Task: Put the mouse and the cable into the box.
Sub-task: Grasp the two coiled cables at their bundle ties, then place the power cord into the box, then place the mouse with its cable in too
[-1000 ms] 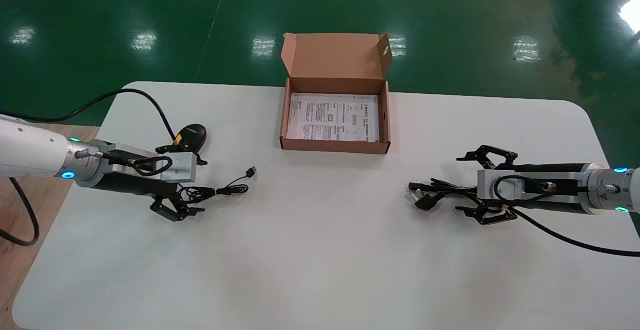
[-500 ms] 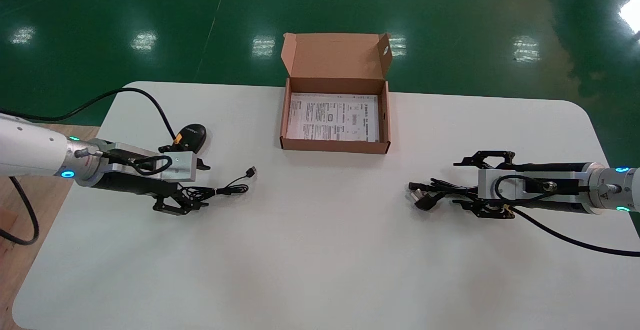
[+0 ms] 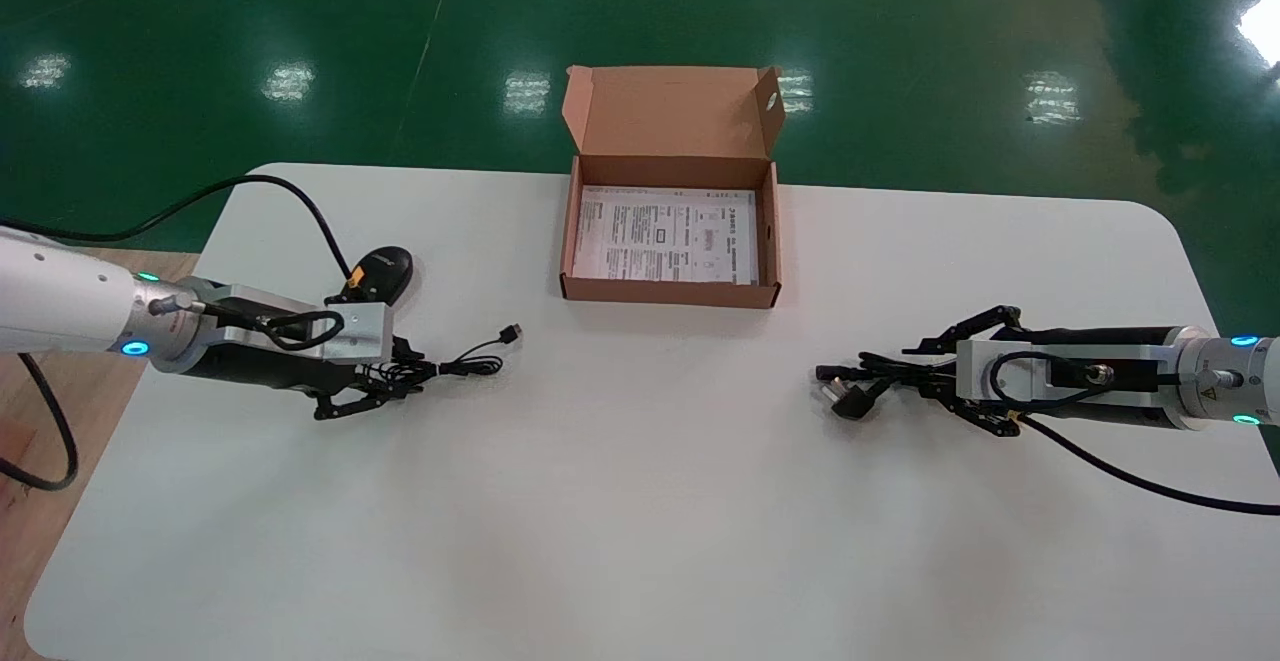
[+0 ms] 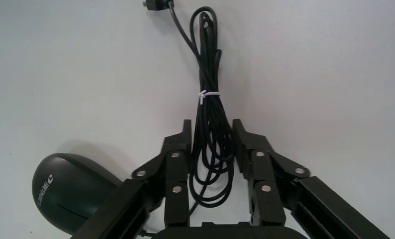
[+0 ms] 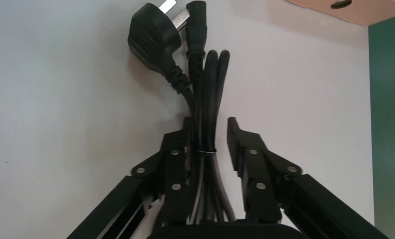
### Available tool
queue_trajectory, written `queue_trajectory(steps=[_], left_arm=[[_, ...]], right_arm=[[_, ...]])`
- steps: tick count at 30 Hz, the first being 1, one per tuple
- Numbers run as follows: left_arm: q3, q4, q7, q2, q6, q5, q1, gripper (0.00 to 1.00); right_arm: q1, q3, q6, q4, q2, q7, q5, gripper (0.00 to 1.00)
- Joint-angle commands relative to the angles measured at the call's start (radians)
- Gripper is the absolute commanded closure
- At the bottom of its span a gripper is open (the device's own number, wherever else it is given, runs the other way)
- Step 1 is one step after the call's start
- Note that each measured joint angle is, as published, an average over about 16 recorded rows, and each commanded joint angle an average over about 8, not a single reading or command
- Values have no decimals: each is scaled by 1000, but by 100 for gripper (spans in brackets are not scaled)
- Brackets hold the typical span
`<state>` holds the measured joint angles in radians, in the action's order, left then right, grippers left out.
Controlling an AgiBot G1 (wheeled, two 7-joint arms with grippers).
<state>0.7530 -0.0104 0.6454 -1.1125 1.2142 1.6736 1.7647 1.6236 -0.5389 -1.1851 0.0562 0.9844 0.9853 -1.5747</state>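
Your left arm enters at the left edge of the head view, mid-height, forearm near level, wrist lights glowing blue. Left hand [image 3: 385,383] points toward frame centre. Fingers [image 4: 178,164] press both sides of the mouse cable [image 4: 208,114].

Your right arm mirrors it from the right edge, slightly lower in frame. Right hand [image 3: 925,373] also points toward centre. Fingers [image 5: 247,159] are narrowed about the power cable [image 5: 210,89]: one touching, a sliver of gap at the other.
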Motion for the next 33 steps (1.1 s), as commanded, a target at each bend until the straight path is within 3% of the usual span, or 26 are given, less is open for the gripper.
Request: queue_trajectory(steps=[1,10,18,25,30,33], left_arm=[[0,0,0,0,0,0,0,100],[-11,-15,4,1,1,-16,21,100],[-51,-91,32,52,-78,-65,154,100],[-70,-172,86,69,-138,-82,275,100],[-118,-217,155,29,-166,-150,302,100],[-147,-230,211,-4,-182,-194,307,100]], right_arm=[[0,0,0,0,0,0,0,100],[14,6,-14,6,-8,-2,9,100],[110,35,-17,60,-2,-35,48,100],[142,41,150,104,136,-64,51,100],[121,37,310,119,276,-46,42,100],[108,33,368,125,339,-30,42,100]])
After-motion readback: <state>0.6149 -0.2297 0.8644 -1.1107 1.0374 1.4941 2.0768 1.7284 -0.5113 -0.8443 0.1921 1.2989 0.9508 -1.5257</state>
